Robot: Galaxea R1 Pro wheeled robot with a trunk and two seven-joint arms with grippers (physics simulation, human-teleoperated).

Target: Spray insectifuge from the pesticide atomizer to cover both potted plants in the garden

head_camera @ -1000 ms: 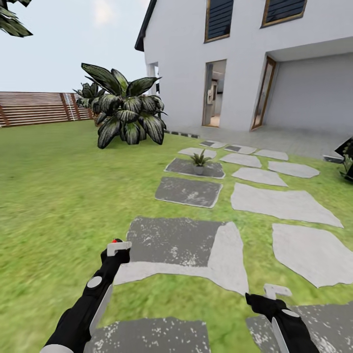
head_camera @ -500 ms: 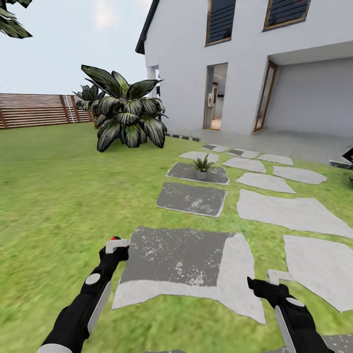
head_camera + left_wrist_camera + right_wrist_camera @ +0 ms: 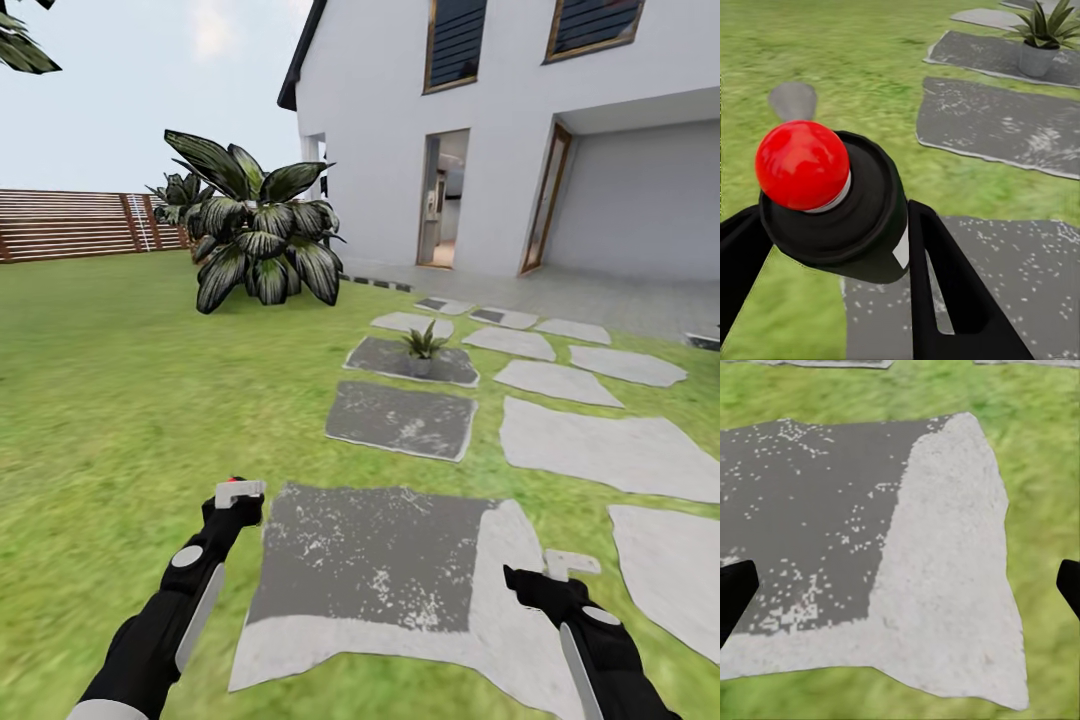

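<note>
My left gripper (image 3: 236,495) is shut on the pesticide atomizer (image 3: 844,199), a black bottle with a red ball on top (image 3: 236,481) and a white label patch. It is held low over the lawn, beside a dark stepping stone (image 3: 375,565). One potted plant (image 3: 422,347) in a small grey pot stands on a dark stone (image 3: 385,358) several stones ahead; it is also in the left wrist view (image 3: 1046,37). My right gripper (image 3: 560,570) is open over a stone (image 3: 885,547), its fingers (image 3: 735,589) spread wide apart with nothing between them.
Grey stepping stones (image 3: 590,450) lead toward a white house (image 3: 500,130) with an open doorway. A large striped leafy shrub (image 3: 255,235) stands on the lawn at the left of the path. A brown slatted fence (image 3: 70,222) closes the far left.
The whole view has advanced along the path: stones slid toward me and the potted plant looks nearer. Both arms keep their pose, the left still holding the atomizer.
</note>
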